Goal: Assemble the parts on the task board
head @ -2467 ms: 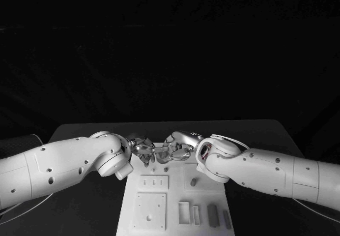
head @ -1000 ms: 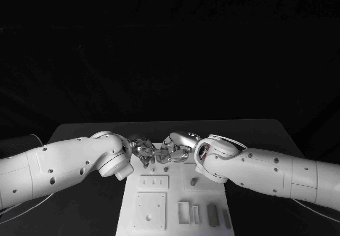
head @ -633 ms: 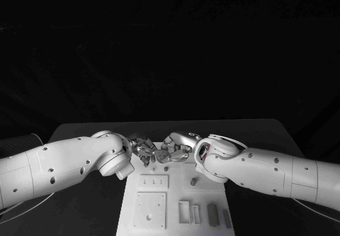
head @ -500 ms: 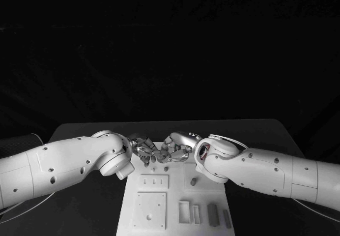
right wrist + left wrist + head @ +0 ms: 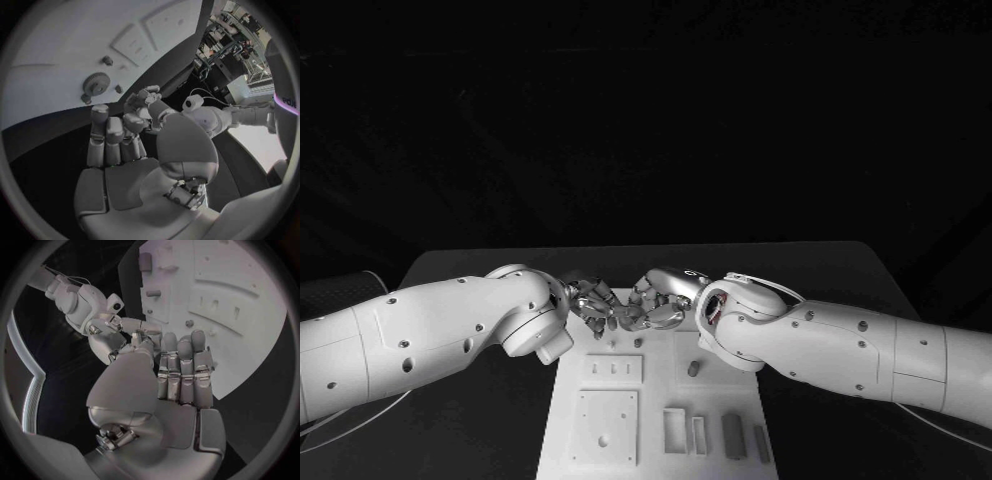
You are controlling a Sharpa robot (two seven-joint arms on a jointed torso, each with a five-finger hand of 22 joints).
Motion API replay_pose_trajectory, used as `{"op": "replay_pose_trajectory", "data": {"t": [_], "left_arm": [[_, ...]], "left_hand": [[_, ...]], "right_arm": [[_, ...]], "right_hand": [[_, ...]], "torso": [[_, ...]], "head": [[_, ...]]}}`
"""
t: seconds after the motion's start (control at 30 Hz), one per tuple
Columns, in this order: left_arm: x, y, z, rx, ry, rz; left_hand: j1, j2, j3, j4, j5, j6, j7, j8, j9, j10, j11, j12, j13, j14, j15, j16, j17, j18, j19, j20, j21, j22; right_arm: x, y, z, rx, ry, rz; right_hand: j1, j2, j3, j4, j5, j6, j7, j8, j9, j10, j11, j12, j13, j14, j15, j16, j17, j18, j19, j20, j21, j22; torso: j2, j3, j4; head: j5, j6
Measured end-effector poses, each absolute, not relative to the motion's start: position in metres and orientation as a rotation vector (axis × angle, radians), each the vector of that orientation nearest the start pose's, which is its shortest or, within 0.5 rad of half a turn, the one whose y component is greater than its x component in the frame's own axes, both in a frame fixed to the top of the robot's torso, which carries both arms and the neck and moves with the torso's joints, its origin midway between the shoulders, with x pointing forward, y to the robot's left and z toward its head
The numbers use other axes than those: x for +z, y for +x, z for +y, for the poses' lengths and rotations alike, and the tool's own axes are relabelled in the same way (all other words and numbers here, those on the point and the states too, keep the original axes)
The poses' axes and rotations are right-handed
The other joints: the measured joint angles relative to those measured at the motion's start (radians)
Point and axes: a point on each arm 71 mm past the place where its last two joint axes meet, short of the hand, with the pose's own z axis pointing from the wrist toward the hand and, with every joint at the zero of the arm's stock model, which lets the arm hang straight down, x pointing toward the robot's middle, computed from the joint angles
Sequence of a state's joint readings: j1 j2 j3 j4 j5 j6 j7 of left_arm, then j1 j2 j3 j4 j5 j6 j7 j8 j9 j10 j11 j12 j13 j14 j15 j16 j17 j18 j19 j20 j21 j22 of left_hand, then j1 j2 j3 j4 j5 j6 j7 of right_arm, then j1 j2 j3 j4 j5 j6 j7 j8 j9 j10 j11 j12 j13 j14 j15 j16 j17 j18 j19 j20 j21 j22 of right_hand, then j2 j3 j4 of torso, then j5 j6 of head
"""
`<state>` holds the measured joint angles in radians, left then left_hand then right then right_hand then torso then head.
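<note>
Head view: we see the left hand [image 5: 594, 306] and right hand [image 5: 655, 301] meeting fingertip to fingertip over the task board [image 5: 656, 415]; whether either grips anything, we cannot tell.

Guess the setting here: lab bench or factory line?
Probably a robotics lab bench: a white task board with slots on a black table, worked by the left hand and right hand, with cluttered equipment behind.

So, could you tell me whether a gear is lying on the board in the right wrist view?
Yes, a grey gear lies flat on the white board, beyond the right hand.
</note>
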<state>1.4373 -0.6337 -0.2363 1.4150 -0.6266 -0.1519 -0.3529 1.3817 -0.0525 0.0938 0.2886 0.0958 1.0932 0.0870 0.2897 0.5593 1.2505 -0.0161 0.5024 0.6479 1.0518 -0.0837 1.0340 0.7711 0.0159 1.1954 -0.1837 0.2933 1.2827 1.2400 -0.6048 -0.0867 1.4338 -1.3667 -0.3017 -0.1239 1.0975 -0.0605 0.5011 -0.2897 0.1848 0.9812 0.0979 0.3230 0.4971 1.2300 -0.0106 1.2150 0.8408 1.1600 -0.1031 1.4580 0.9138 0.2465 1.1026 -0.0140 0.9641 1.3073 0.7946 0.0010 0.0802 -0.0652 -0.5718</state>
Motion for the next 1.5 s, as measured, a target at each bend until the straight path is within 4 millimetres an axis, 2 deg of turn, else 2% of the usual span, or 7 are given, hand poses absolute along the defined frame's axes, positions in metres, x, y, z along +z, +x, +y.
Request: {"op": "replay_pose_trajectory", "data": {"t": [0.1, 0.17, 0.23, 0.4, 0.57, 1.07, 1.5], "left_arm": [[-0.1742, 0.5133, 0.1429, -0.778, -0.477, 2.150], [-0.1742, 0.5132, 0.1429, -0.777, -0.477, 2.152], [-0.1744, 0.5132, 0.1430, -0.775, -0.476, 2.154], [-0.1749, 0.5132, 0.1433, -0.771, -0.475, 2.161], [-0.1757, 0.5128, 0.1433, -0.767, -0.472, 2.171], [-0.1765, 0.5128, 0.1429, -0.760, -0.468, 2.184], [-0.1764, 0.5155, 0.1452, -0.756, -0.480, 2.180]], "left_hand": [[-0.001, -0.001, 0.000, 0.000, 0.000, -0.006, -0.001, -0.007, -0.001, -0.004, 0.004, -0.006, -0.002, 0.000, 0.000, 0.004, -0.002, 0.000, 0.000, 0.000, -0.004, 0.002], [-0.014, -0.014, 0.002, -0.002, 0.000, -0.011, 0.003, -0.012, -0.002, -0.005, 0.005, -0.006, -0.004, 0.000, 0.000, 0.007, -0.005, 0.000, 0.000, 0.000, -0.005, 0.004], [-0.041, -0.024, 0.003, -0.003, -0.004, -0.015, 0.007, -0.016, -0.003, -0.005, 0.005, -0.006, -0.005, -0.003, 0.003, 0.010, -0.008, 0.000, 0.000, 0.000, -0.009, 0.006], [-0.112, -0.033, -0.016, 0.003, -0.004, -0.024, 0.008, -0.026, -0.006, -0.009, 0.009, -0.006, -0.008, -0.007, 0.000, 0.016, -0.017, 0.000, 0.000, 0.000, -0.015, 0.012], [-0.152, -0.045, -0.016, 0.003, -0.004, -0.025, 0.007, -0.031, -0.008, -0.009, 0.009, -0.006, -0.009, -0.008, 0.001, 0.023, -0.022, 0.000, 0.000, 0.000, -0.021, 0.013], [-0.155, -0.047, -0.016, 0.003, -0.004, -0.026, 0.007, -0.031, -0.008, -0.009, 0.009, -0.006, -0.010, -0.012, -0.002, 0.026, -0.026, 0.000, 0.000, 0.000, -0.024, 0.018], [-0.066, 0.031, -0.012, -0.001, 0.006, -0.026, 0.006, -0.031, -0.008, -0.009, 0.009, -0.006, -0.010, -0.012, -0.002, 0.042, -0.035, -0.001, 0.000, 0.000, -0.030, 0.025]], "right_arm": [[-0.1856, 0.4932, -0.1030, 0.794, -0.187, 1.705], [-0.1857, 0.4932, -0.1030, 0.794, -0.187, 1.705], [-0.1857, 0.4932, -0.1030, 0.794, -0.187, 1.705], [-0.1855, 0.4929, -0.1026, 0.796, -0.188, 1.705], [-0.1845, 0.4928, -0.1015, 0.799, -0.190, 1.702], [-0.1846, 0.4924, -0.1010, 0.801, -0.191, 1.702], [-0.1853, 0.4923, -0.1008, 0.800, -0.194, 1.708]], "right_hand": [[0.000, 0.000, 0.000, 0.000, 0.000, 0.000, 0.000, 0.000, 0.000, 0.000, 0.000, 0.000, 0.000, 0.000, 0.000, 0.000, 0.000, 0.000, 0.000, 0.000, 0.000, 0.000], [0.000, 0.000, 0.000, 0.000, 0.001, 0.000, 0.000, 0.000, 0.000, 0.000, 0.000, 0.000, 0.000, 0.000, 0.000, 0.000, 0.000, 0.000, 0.000, 0.000, 0.000, 0.000], [0.000, 0.000, 0.000, 0.000, 0.005, 0.000, 0.000, -0.001, 0.000, 0.000, 0.000, 0.000, 0.000, 0.003, 0.000, 0.000, 0.000, 0.000, 0.000, 0.000, 0.000, 0.000], [-0.003, 0.003, 0.000, 0.000, 0.005, 0.002, 0.003, -0.003, 0.000, 0.000, 0.000, 0.000, 0.000, 0.005, -0.002, 0.000, 0.000, 0.000, 0.002, 0.002, 0.000, 0.000], [-0.010, -0.001, 0.000, 0.000, 0.005, 0.002, 0.003, 0.000, 0.004, 0.000, 0.000, 0.000, 0.000, 0.005, -0.001, 0.000, 0.000, 0.000, 0.002, 0.002, 0.000, 0.000], [-0.009, -0.001, 0.000, 0.000, 0.005, 0.006, 0.002, 0.000, 0.003, 0.003, 0.000, 0.000, 0.000, 0.003, -0.003, 0.000, 0.000, 0.000, 0.002, 0.002, 0.000, 0.000], [-0.006, 0.001, 0.000, 0.000, 0.005, 0.006, 0.002, -0.004, 0.002, 0.003, 0.000, 0.000, 0.001, 0.002, -0.002, 0.000, 0.000, 0.000, 0.002, 0.002, 0.000, 0.000]], "torso": [[0.000, -0.0004, -0.0005], [0.000, -0.0004, -0.0007], [0.000, -0.0004, -0.0006], [0.000, -0.0004, 0.0000], [0.000, -0.0004, 0.0000], [0.000, 0.0001, -0.0003], [0.000, 0.0001, -0.0007]], "head": [[-0.001, 0.000], [-0.001, 0.000], [-0.001, 0.000], [-0.001, -0.001], [-0.001, -0.002], [0.000, -0.005], [0.000, -0.006]]}}
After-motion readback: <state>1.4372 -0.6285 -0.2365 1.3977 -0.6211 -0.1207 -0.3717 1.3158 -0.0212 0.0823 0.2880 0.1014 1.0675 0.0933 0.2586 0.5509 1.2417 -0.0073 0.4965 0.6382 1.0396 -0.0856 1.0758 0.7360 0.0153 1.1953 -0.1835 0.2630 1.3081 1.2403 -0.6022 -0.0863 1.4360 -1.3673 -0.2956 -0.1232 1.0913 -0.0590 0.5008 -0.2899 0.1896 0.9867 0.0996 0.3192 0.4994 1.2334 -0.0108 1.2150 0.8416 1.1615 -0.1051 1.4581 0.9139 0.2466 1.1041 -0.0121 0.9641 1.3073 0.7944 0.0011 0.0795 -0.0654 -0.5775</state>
